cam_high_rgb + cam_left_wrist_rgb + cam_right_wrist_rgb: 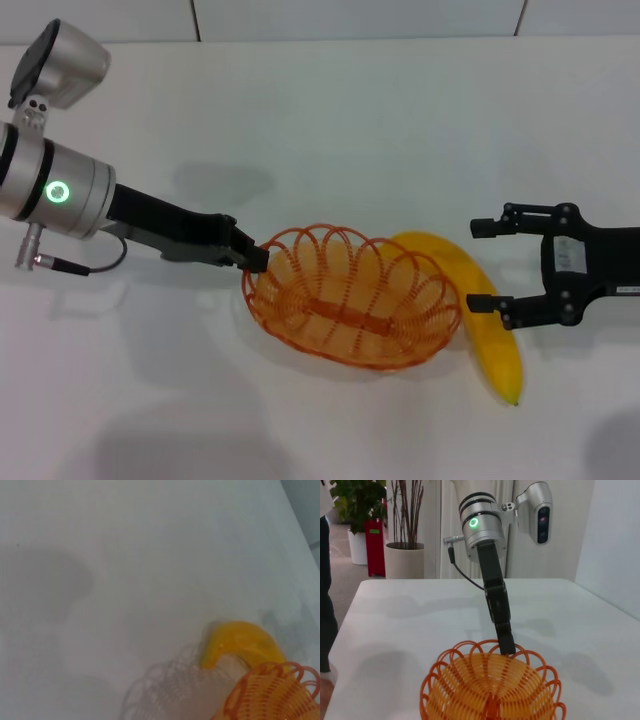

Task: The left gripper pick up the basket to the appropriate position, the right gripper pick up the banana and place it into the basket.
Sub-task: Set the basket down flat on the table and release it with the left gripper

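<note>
Orange wire basket (352, 298) sits mid-table, left gripper (256, 259) clamped on its rim at the robot's left end. Banana (478, 312) lies on the table (330, 110) touching the basket's far side, not yet grasped. Right gripper (491, 263) hovers just beside it, fingers spread wide. Judged: basket step underway; pick and placement remain.

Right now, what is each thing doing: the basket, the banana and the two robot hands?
basket: upright, empty, held at its rim by the left tool
banana: lying on the table right beside the basket, not in it, not held
left tool: shut on the basket's rim
right tool: open, its fingers hovering just beside the banana, not yet closed
table: white, carrying everything
</note>
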`<state>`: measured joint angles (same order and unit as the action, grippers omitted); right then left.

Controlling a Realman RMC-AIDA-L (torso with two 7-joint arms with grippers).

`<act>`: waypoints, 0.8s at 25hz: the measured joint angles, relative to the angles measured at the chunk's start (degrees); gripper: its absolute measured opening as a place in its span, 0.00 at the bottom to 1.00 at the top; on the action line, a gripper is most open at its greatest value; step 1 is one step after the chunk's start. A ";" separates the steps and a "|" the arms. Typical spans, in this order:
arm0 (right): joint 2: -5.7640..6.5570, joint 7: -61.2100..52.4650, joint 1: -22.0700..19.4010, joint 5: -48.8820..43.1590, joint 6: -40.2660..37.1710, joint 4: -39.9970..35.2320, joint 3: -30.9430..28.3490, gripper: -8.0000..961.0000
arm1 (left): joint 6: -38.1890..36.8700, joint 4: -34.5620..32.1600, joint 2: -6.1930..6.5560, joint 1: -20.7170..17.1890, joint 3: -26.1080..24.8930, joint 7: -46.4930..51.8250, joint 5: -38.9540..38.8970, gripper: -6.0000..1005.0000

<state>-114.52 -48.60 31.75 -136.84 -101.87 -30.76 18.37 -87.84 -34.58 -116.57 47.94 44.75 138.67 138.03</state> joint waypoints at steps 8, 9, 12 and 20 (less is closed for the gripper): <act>0.00 0.00 0.06 0.00 -0.02 0.00 0.00 0.87 | 0.25 1.88 0.02 -0.34 -0.40 0.69 -0.12 0.07; 0.00 0.00 0.05 0.00 -0.02 0.00 0.00 0.87 | 0.34 1.89 0.04 -0.33 -0.40 0.75 -0.12 0.07; 0.00 0.00 0.08 0.00 0.00 0.00 0.00 0.87 | 0.52 1.91 0.09 -0.31 -0.44 0.82 -0.13 0.07; 0.00 0.00 0.08 0.00 0.01 0.00 0.00 0.87 | 0.59 1.97 -0.01 -0.71 -0.50 1.96 -0.14 0.07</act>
<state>-114.52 -48.60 31.83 -136.84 -101.86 -30.76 18.37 -87.25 -32.60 -116.58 47.23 44.24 140.63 137.90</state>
